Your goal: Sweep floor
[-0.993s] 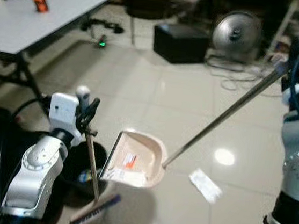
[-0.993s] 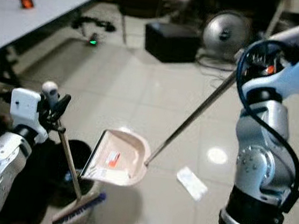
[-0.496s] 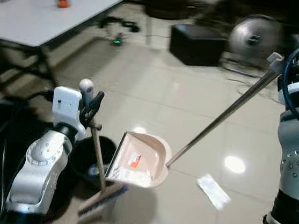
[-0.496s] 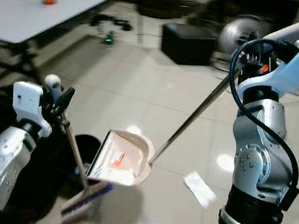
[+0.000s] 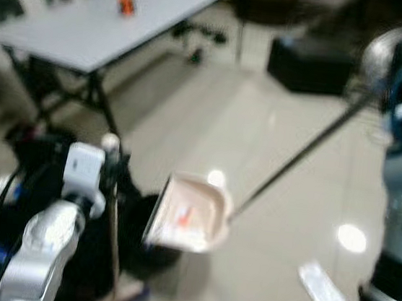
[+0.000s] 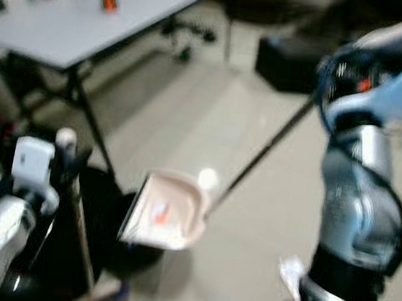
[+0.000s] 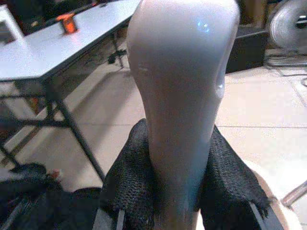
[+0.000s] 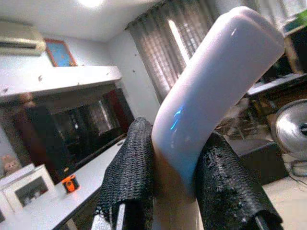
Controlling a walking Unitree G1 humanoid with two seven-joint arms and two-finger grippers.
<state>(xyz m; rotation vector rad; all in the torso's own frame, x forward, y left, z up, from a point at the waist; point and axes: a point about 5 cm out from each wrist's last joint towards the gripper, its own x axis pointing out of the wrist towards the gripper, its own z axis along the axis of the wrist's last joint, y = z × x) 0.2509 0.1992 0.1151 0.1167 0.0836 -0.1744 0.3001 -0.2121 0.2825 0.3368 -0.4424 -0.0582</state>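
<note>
The left gripper [image 7: 175,191] pinches the broom [image 5: 112,246] handle upright while the right gripper [image 8: 175,191] pinches the dustpan [image 5: 190,213] handle, holding the pan lifted, probably to carry both. A scrap of paper [image 5: 323,289] lies on the floor at four o'clock of the pan. A black bin [image 6: 97,204] sits at nine o'clock, and a grey table [image 5: 129,19] stands at eleven.

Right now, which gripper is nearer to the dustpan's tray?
Left. The left gripper, shut on the broom handle, sits just beside the dustpan tray. The right gripper grips the far top end of the dustpan handle, well away from it.
</note>
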